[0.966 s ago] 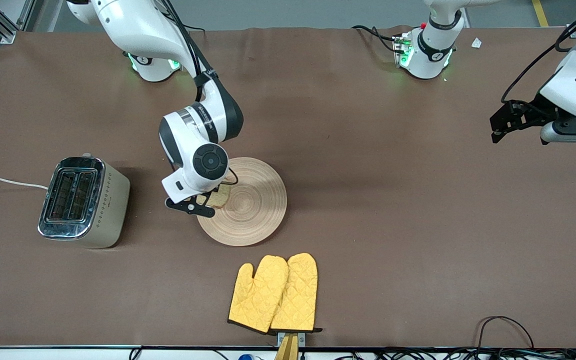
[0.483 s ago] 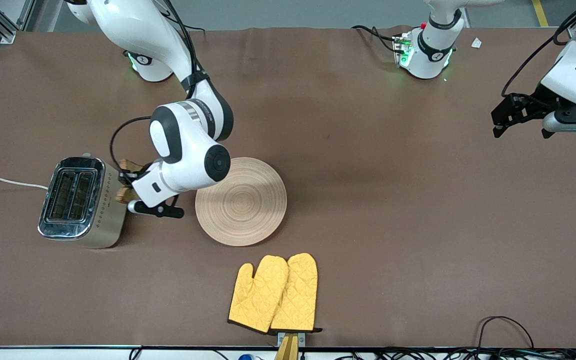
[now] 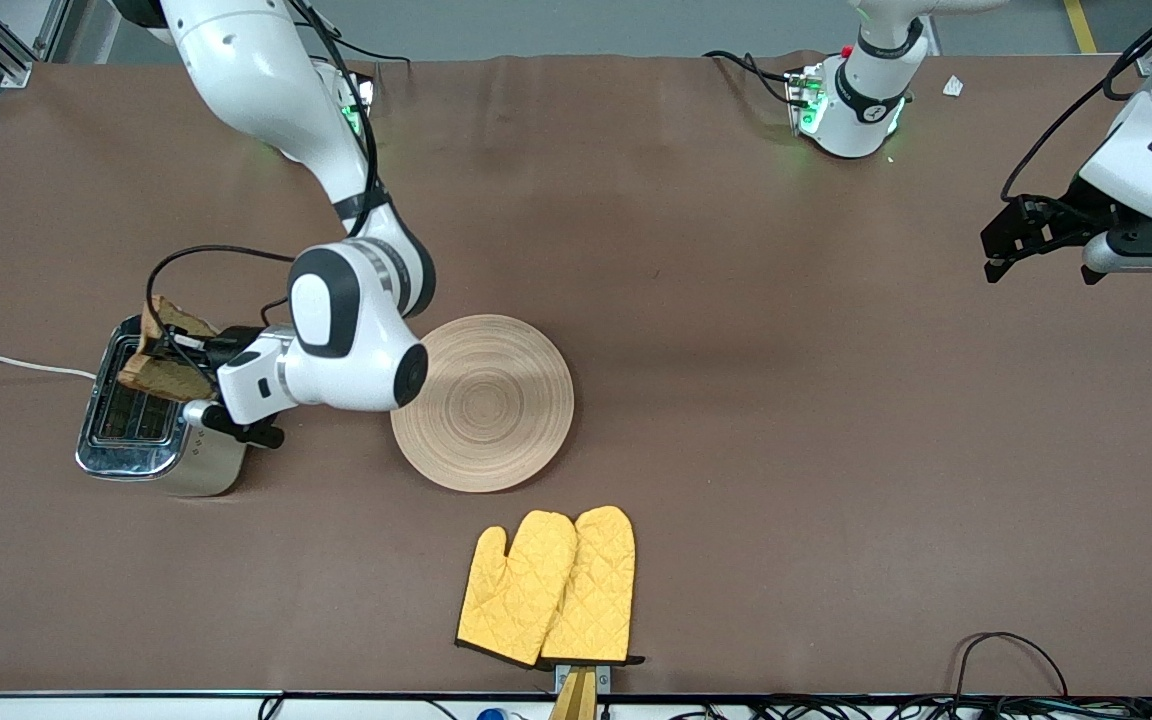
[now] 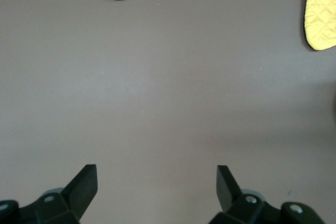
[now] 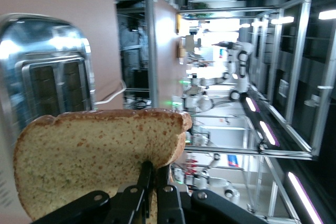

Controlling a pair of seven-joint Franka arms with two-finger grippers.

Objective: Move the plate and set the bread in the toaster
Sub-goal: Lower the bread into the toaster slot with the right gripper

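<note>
A: Where is the bread (image 3: 168, 352) at this moment?

B: It is up in the air, over the chrome top of the toaster (image 3: 149, 420), pinched by the right gripper (image 3: 180, 358). The right wrist view shows the slice (image 5: 94, 156) standing on edge with the 2 fingers (image 5: 146, 184) pressed against its faces, and the toaster's (image 5: 47, 72) 2 slots past it (both slots look dark and unfilled).

A: And the toaster itself?

B: It sits on the brown table (image 3: 736, 400) toward the right arm's end, with a white cord (image 3: 11, 364) trailing off toward the table's edge.

A: What about the plate (image 3: 484, 402)?

B: It lies flat on the table, beside the toaster and toward the left arm's end from it, with bare table between the 2. Nothing rests on its ringed surface. The right arm's wrist hangs partly over its rim.

A: Anything else on the table?

B: A pair of yellow oven mitts (image 3: 548, 588) lies nearer to the front camera than the plate, close to the table's edge.

A: And the left arm?

B: It waits. The left gripper (image 3: 998, 242) hangs over bare table at the left arm's end, well apart from everything. In the left wrist view its fingers (image 4: 86, 182) are spread wide with nothing between them, and a corner of a yellow mitt (image 4: 320, 11) shows at the edge.
</note>
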